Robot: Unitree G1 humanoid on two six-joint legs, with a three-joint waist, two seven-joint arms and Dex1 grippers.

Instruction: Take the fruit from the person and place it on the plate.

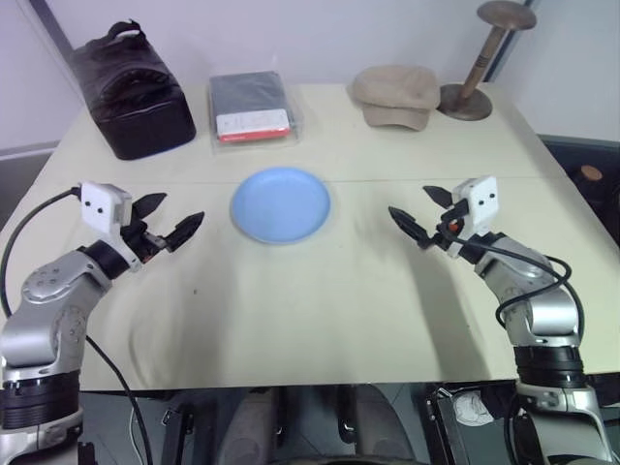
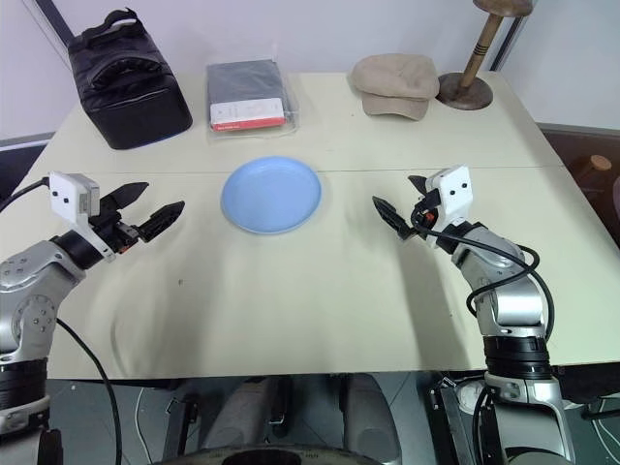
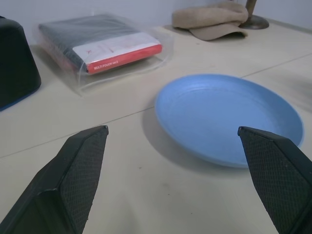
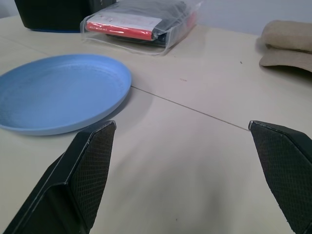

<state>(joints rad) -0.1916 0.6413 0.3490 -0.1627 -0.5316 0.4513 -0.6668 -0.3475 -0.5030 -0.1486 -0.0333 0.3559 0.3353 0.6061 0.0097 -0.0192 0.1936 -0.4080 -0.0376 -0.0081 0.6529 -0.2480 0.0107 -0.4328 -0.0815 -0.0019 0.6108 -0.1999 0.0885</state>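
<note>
A pale beige worktop (image 1: pixel 291 320) fills most of the frame, crossed by a thin seam. A plain white wall (image 1: pixel 320 34) runs along the top. Dark floor (image 1: pixel 591 160) shows at the right edge.

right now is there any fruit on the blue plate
No, the plate lies bare on the table, with nothing on it.

Plate (image 1: pixel 281 204) mid-table (image 1: pixel 291 320); bag (image 1: pixel 131 92), packet (image 1: pixel 251 108), cap (image 1: pixel 395 95), stand (image 1: pixel 480 68) behind.
</note>
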